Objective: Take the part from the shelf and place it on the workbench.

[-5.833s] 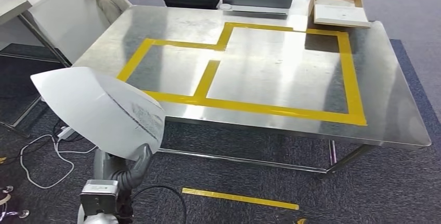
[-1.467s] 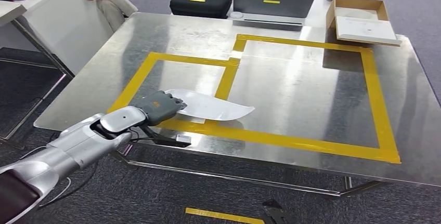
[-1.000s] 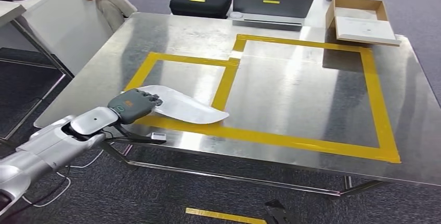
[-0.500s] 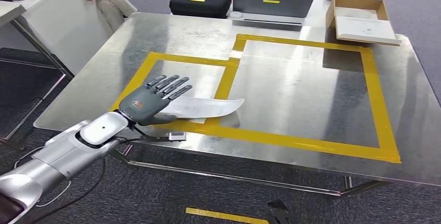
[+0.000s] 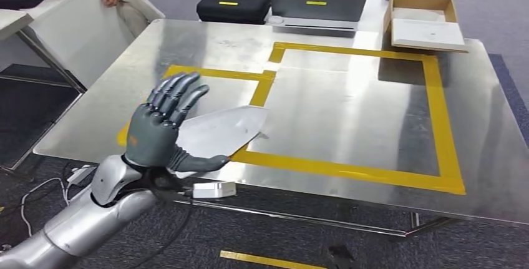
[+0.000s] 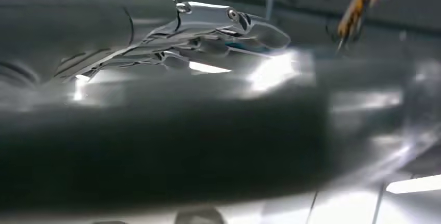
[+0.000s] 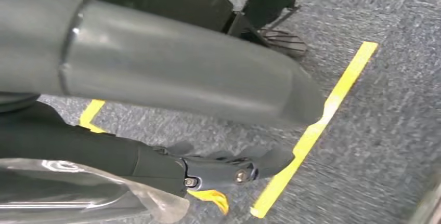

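Left hand raised with fingers spread, the part lying on the steel surface beyond it.

In the head view the left hand point(image 5: 163, 125) is lifted with its fingers point(image 5: 181, 91) wide apart and the thumb stretched out sideways, holding nothing. The part point(image 5: 219, 130), a thin white curved sheet, lies flat on the surface point(image 5: 349, 116) inside the near left yellow tape frame point(image 5: 340, 170), its pointed end near the tape strip dividing the two frames. It sits just past the palm, partly hidden behind it; whether the thumb touches it cannot be told. The right hand point(image 7: 229, 169) hangs over grey carpet, its fingers stretched out.
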Robot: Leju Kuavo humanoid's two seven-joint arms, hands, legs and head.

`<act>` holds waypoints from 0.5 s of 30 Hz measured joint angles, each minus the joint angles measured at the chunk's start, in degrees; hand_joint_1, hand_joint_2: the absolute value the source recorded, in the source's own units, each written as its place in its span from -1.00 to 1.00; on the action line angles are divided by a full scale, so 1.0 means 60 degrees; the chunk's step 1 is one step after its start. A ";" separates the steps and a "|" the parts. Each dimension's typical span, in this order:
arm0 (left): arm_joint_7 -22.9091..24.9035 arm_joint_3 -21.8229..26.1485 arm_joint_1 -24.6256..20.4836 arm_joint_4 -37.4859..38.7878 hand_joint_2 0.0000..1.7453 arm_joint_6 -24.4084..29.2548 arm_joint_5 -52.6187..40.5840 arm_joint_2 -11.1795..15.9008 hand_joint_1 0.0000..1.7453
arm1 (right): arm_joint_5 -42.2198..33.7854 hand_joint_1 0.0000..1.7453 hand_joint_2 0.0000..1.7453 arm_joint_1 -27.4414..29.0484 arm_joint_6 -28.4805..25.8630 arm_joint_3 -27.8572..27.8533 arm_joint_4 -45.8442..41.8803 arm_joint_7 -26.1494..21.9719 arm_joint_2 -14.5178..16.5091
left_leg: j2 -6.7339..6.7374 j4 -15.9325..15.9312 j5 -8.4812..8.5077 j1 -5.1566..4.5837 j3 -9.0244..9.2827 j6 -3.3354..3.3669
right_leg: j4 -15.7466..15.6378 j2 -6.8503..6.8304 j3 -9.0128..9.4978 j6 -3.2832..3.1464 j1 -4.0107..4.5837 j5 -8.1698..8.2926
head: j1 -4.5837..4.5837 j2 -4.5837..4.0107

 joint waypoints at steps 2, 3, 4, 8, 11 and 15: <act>-0.0573 0.0344 0.0571 -0.0668 -1.00 0.0171 0.0900 -0.0076 -1.00 | -0.0039 -1.00 -1.00 0.0045 -0.0061 -0.0076 0.0003 -0.0039 0.0004 | 0.0002 0.0141 -0.0160 0.0031 -0.0079 -0.0063 | 0.0058 0.0008 -0.0093 -0.0150 0.0011 0.0014 | -0.0041 0.0000; -0.1008 0.0586 0.0910 -0.1003 -1.00 0.0233 0.1464 -0.0160 -1.00 | -0.0050 -1.00 -1.00 0.0063 -0.0091 -0.0111 0.0004 -0.0063 0.0005 | 0.0005 0.0423 -0.0430 0.0039 -0.0184 -0.0067 | 0.0065 0.0010 -0.0144 -0.0231 0.0027 0.0046 | -0.0069 0.0000; -0.1482 0.0855 0.1252 -0.1327 -1.00 0.0281 0.2024 -0.0277 -1.00 | -0.0061 -1.00 -1.00 0.0079 -0.0124 -0.0142 0.0004 -0.0086 0.0005 | 0.0006 0.0909 -0.0813 0.0032 -0.0349 -0.0057 | 0.0063 0.0009 -0.0203 -0.0317 0.0057 0.0084 | -0.0104 0.0000; -0.2945 0.1707 0.2380 -0.2236 -1.00 0.0335 0.3650 -0.0798 -1.00 | -0.0061 -1.00 -1.00 0.0130 -0.0178 -0.0257 0.0004 -0.0173 0.0005 | 0.0003 0.2691 -0.1755 -0.0130 -0.0777 0.0172 | 0.0064 -0.0033 -0.0453 -0.0586 0.0294 0.0262 | -0.0150 -0.0001; -0.3596 0.2098 0.3044 -0.2722 -1.00 0.0335 0.4536 -0.1259 -1.00 | -0.0055 -1.00 -1.00 0.0131 -0.0219 -0.0335 0.0004 -0.0209 0.0014 | -0.0008 0.1251 -0.1177 -0.0396 0.0213 0.0610 | 0.0064 -0.0034 -0.0639 -0.0697 0.0448 0.0421 | -0.0152 0.0000; -0.3811 0.2298 0.3575 -0.3015 -1.00 0.0335 0.5125 -0.1622 -1.00 | -0.0062 -1.00 -1.00 0.0126 -0.0232 -0.0414 0.0004 -0.0212 0.0035 | 0.0008 -0.0087 -0.0872 -0.0616 0.0912 0.0779 | 0.0018 -0.0071 -0.0763 -0.0601 0.0438 0.0656 | -0.0156 -0.0002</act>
